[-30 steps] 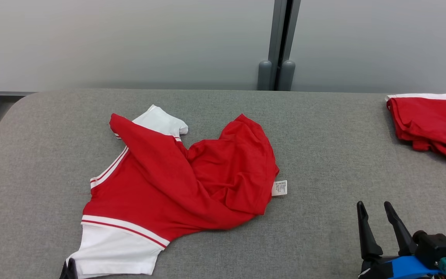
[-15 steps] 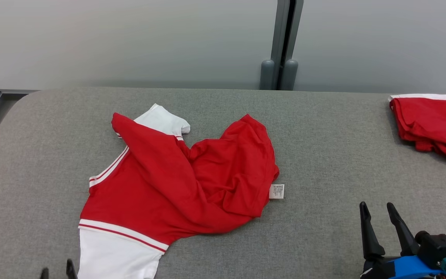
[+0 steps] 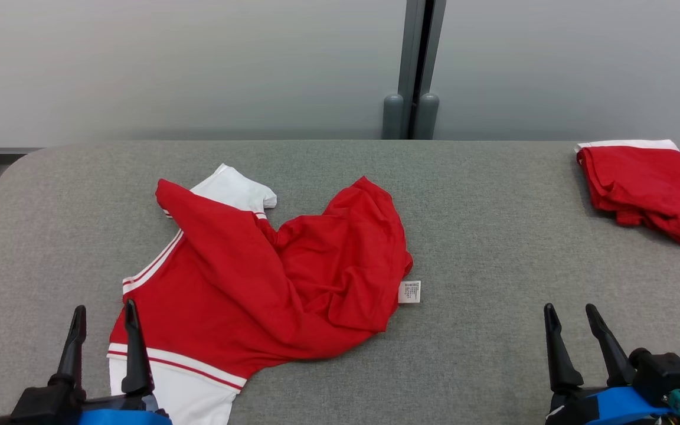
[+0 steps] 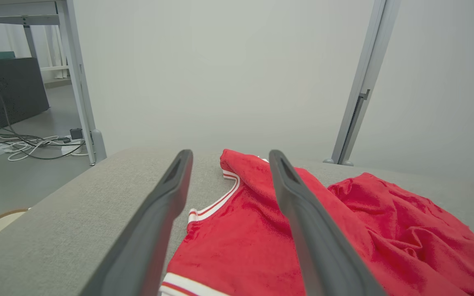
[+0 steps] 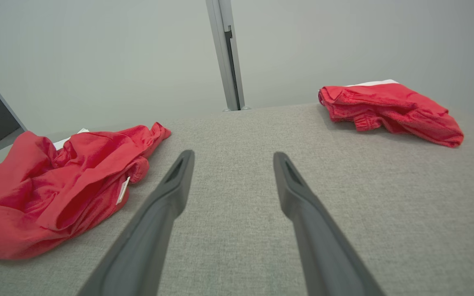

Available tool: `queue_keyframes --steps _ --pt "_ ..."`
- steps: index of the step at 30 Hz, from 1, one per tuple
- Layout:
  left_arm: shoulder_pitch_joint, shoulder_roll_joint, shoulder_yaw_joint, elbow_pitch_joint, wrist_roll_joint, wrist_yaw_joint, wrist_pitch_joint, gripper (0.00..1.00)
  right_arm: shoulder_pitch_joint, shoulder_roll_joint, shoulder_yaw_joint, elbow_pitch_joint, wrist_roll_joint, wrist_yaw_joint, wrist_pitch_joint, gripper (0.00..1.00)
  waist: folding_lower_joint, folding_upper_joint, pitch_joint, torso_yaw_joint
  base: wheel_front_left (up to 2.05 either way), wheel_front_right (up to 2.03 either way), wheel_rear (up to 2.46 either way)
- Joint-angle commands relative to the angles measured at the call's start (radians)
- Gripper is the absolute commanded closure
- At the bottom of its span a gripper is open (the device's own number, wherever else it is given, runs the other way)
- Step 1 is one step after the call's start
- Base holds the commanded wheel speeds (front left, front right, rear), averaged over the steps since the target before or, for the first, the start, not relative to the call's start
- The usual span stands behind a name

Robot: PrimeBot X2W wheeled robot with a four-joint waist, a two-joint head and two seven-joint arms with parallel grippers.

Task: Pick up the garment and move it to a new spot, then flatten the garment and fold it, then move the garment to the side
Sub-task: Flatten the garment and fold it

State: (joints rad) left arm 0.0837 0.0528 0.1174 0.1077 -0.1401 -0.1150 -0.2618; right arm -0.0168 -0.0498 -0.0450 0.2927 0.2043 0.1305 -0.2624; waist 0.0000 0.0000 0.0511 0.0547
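Grey felt-like tabletop (image 3: pixel 493 236) was spread across most of the head view, backed by a plain pale wall (image 3: pixel 198 59) with a grey metal post (image 3: pixel 414 59) running up it. So, the red garment (image 3: pixel 245 277) with white sleeves and red-and-white trim was found lying crumpled on the left half of the table. One sleeve was at the far side and the other at the near edge, and a small white care label (image 3: pixel 409 291) was poking out at its right side (print too small to be read). The left gripper (image 3: pixel 105 306) was seen at the lower left with its two dark fingers spread well apart and nothing clamped between them. Its inner finger was lined up over the garment's near-left edge by the striped band, though whether cloth was actually touched couldn't be told. From the left wrist view the same spread fingers (image 4: pixel 163 213) were shown above the table edge and the garment (image 4: pixel 241 246). The right gripper (image 3: pixel 569 307) was parked at the lower right over bare table, fingers likewise held apart and empty, well clear of the garment. A second red piece (image 3: pixel 647 183), roughly folded with a white strip at its far edge, was sat at the far right corner, well apart from everything else.
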Motion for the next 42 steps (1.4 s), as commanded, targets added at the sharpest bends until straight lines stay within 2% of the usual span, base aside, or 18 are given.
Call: queue_keyframes --steps 1,11,18,22,25,35,42 --pt "-0.024 -0.001 -0.009 -0.003 0.009 -0.006 -0.004 0.0 -0.008 -0.002 0.0 -0.006 -0.003 0.001 -0.003 0.0 0.0 0.0 0.0 -0.006 0.0 0.0 0.0" --pt "-0.113 -0.001 -0.063 0.062 0.068 -0.006 -0.004 0.0 -0.011 -0.002 0.003 -0.014 0.003 0.001 -0.003 0.0 0.0 0.0 0.016 -0.05 0.0 0.0 0.0" --pt "-0.139 0.004 -0.078 0.102 0.07 -0.01 -0.004 0.0 -0.003 -0.002 0.006 -0.013 0.005 0.001 -0.003 0.0 0.0 0.0 0.015 -0.061 0.0 0.0 0.0" --pt "-0.143 0.005 -0.081 0.113 0.065 -0.013 -0.004 0.0 -0.004 -0.002 0.04 -0.003 0.008 0.001 -0.003 0.0 0.0 0.0 0.009 -0.057 0.0 0.0 0.0" --pt "-0.144 0.006 -0.083 0.119 0.064 -0.015 -0.004 0.0 -0.021 -0.002 0.101 0.005 0.005 0.001 -0.003 0.0 0.0 0.0 0.008 -0.052 0.0 0.0 0.0" --pt "-0.159 0.005 -0.1 0.125 0.052 -0.017 -0.004 0.0 -0.152 -0.002 0.406 0.086 0.052 0.001 0.003 0.0 0.0 0.0 0.038 -0.009 0.0 0.0 0.0" --pt "-0.193 0.001 -0.116 0.116 0.038 -0.017 -0.004 0.0 -0.279 -0.002 0.494 0.242 0.101 0.001 0.004 0.0 0.0 0.0 0.086 0.047 0.0 0.0 0.0"
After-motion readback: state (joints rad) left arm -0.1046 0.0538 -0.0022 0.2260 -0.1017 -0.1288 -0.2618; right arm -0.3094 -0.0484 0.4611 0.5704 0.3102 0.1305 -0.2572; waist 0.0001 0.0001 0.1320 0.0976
